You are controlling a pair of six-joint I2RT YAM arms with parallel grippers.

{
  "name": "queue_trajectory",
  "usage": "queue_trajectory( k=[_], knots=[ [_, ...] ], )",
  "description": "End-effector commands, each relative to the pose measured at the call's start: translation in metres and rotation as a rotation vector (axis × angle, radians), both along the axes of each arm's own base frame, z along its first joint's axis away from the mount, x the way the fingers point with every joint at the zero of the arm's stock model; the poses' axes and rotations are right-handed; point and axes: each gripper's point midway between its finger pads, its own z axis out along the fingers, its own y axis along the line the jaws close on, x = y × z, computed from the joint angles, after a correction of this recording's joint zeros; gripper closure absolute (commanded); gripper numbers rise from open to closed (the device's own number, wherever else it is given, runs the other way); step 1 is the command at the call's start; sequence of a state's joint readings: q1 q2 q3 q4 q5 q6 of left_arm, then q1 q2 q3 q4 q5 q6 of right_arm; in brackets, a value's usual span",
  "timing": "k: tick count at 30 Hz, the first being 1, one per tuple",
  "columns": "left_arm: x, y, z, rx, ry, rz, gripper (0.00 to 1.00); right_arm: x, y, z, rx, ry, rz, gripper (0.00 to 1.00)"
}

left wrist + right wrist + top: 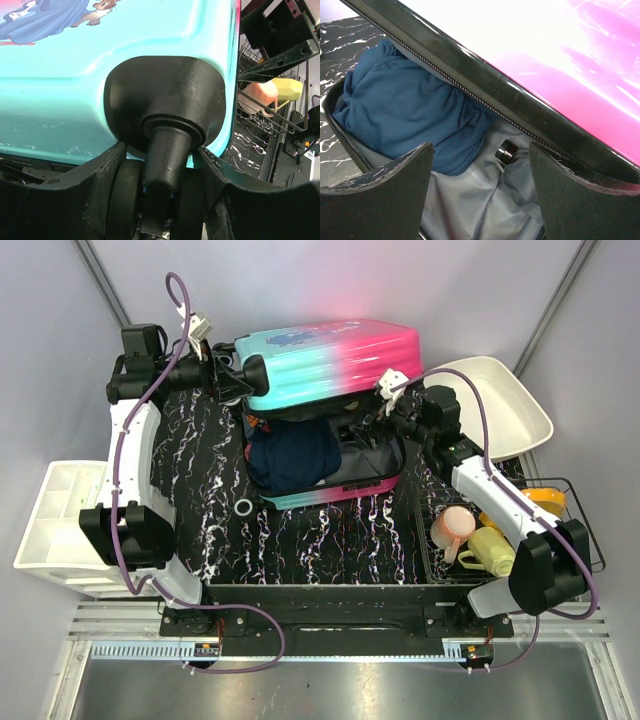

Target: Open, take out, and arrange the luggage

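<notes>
The luggage [330,360] is held open by its far-left caster [165,150], clenched in the left gripper [232,378], so the blue garment [405,110] can be reached by the released right gripper [480,165].

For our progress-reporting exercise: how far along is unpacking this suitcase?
Done: the pink-to-teal hard-shell suitcase is unzipped, its lid raised. In hand: the left gripper clamps a lid wheel, holding it up; the open right gripper is at the raised lid's edge. Left: the garment and a small black cylinder lie inside, not yet taken out.
</notes>
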State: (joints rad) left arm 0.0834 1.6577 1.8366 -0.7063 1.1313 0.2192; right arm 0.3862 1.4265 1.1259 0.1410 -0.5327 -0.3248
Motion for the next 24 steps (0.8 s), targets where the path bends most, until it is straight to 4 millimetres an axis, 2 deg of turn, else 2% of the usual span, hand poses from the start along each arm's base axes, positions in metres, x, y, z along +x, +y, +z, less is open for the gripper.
queue_trajectory(
  k=[1,3,4,5,6,7,8,9,10,12,13,15,17,18,19,20,21,23,24],
  knots=[
    [0.025,0.019,0.038,-0.008,-0.146,0.112,1.0,0.022,0.002,0.048,0.038,-0.156,-0.05,0.14],
    [0.028,0.018,0.04,-0.018,-0.141,0.112,1.0,0.04,0.0,0.048,0.038,-0.165,-0.108,0.14],
    [0.028,0.018,0.041,-0.02,-0.14,0.112,1.0,0.047,0.0,0.061,0.047,-0.205,-0.123,0.14],
    [0.029,0.019,0.041,-0.022,-0.136,0.117,1.0,0.054,0.0,0.061,0.049,-0.211,-0.135,0.13],
    [0.03,0.02,0.041,-0.023,-0.134,0.124,1.0,0.059,-0.001,0.072,0.062,-0.238,-0.154,0.12],
    [0.031,0.021,0.041,-0.024,-0.128,0.134,0.9,0.063,0.0,0.079,0.071,-0.261,-0.161,0.12],
    [0.033,0.023,0.042,-0.03,-0.124,0.155,0.82,0.067,0.001,0.079,0.075,-0.266,-0.166,0.12],
    [0.035,0.025,0.04,-0.034,-0.115,0.171,0.75,0.071,0.0,0.088,0.091,-0.28,-0.178,0.11],
    [0.035,0.029,0.045,-0.036,-0.134,0.187,0.6,0.073,0.001,0.094,0.106,-0.295,-0.183,0.11],
    [0.038,0.036,0.044,-0.033,-0.13,0.23,0.38,0.081,0.002,0.1,0.122,-0.312,-0.197,0.11],
    [0.038,0.042,0.048,-0.023,-0.141,0.269,0.24,0.086,0.003,0.101,0.131,-0.316,-0.204,0.11],
    [0.038,0.052,0.042,-0.015,-0.135,0.308,0.16,0.091,0.004,0.112,0.143,-0.338,-0.212,0.1],
    [0.037,0.067,0.048,-0.035,-0.138,0.376,0.07,0.099,0.006,0.113,0.151,-0.345,-0.221,0.1],
    [0.036,0.073,0.042,-0.047,-0.119,0.395,0.05,0.102,0.005,0.123,0.161,-0.364,-0.227,0.1],
    [0.036,0.085,0.046,-0.057,-0.14,0.421,0.03,0.108,0.007,0.121,0.159,-0.362,-0.232,0.1],
    [0.031,0.088,0.051,-0.073,-0.14,0.432,0.01,0.112,0.006,0.123,0.165,-0.367,-0.249,0.09],
    [0.029,0.091,0.046,-0.078,-0.132,0.432,0.01,0.115,0.005,0.13,0.175,-0.382,-0.258,0.09],
    [0.02,0.093,0.04,-0.035,-0.165,0.404,0.01,0.123,0.004,0.131,0.175,-0.394,-0.28,0.08],
    [0.011,0.09,0.037,-0.019,-0.169,0.394,0.01,0.126,0.003,0.139,0.183,-0.413,-0.291,0.08]
  ],
)
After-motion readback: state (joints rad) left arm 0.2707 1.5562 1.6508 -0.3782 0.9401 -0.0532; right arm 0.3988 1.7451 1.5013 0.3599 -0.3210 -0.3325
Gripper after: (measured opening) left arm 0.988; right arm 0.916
